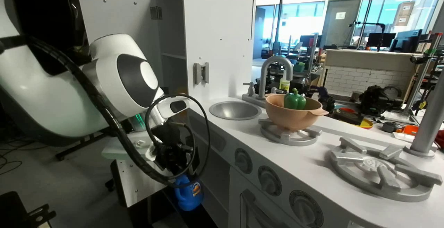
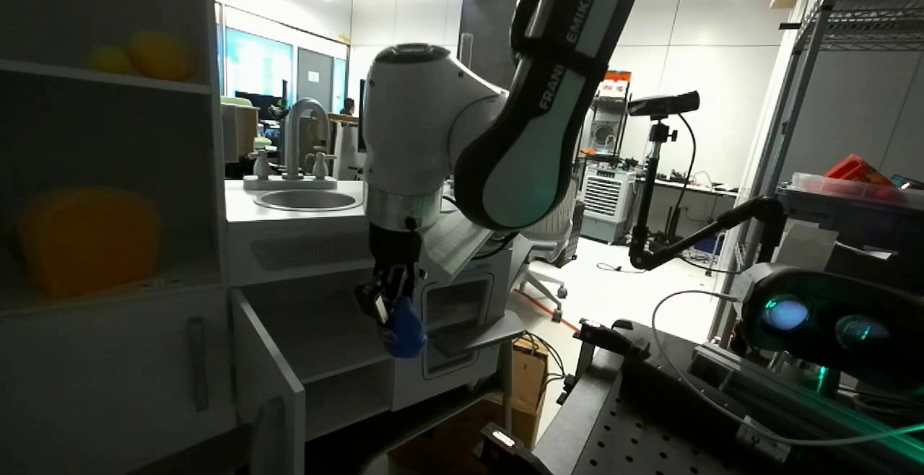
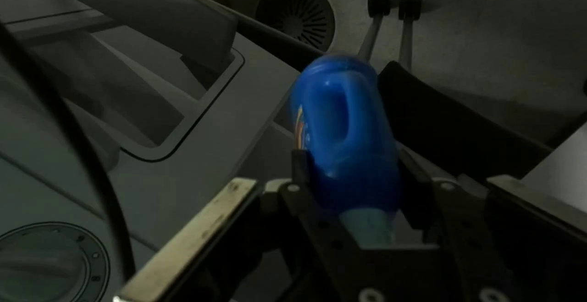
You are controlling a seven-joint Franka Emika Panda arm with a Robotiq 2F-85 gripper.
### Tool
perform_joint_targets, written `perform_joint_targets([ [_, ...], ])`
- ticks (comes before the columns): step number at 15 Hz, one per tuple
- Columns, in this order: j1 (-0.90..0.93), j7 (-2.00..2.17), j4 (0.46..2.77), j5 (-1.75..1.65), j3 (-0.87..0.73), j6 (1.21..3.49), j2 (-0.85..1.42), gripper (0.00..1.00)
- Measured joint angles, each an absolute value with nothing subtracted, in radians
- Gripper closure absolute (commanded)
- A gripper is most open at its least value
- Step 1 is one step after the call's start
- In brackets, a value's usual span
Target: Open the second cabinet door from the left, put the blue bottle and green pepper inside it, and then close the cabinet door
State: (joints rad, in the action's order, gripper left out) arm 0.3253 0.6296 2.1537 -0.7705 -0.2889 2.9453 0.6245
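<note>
The blue bottle shows in both exterior views and in the wrist view. My gripper is shut on it, one finger on each side of the bottle. In the exterior views the gripper points down, with the bottle in front of the open lower cabinet. The second cabinet door from the left stands swung open, and a shelf shows inside. The green pepper sits in the tan bowl on a burner; it is hidden from the wrist view.
An oven front with a handle is right beside the open cabinet, below round dials. The sink and faucet are on the counter above. The tall upper door stands open. A closed lower door is at the left.
</note>
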Motion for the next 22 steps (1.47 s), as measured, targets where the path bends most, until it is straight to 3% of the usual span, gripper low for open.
perform_joint_targets([
  [13,0.756,1.053,1.967,-0.825,-0.740,3.285,0.999,0.78],
  [22,0.951,1.141,1.945,-0.559,-0.937,3.472,1.330,0.78],
])
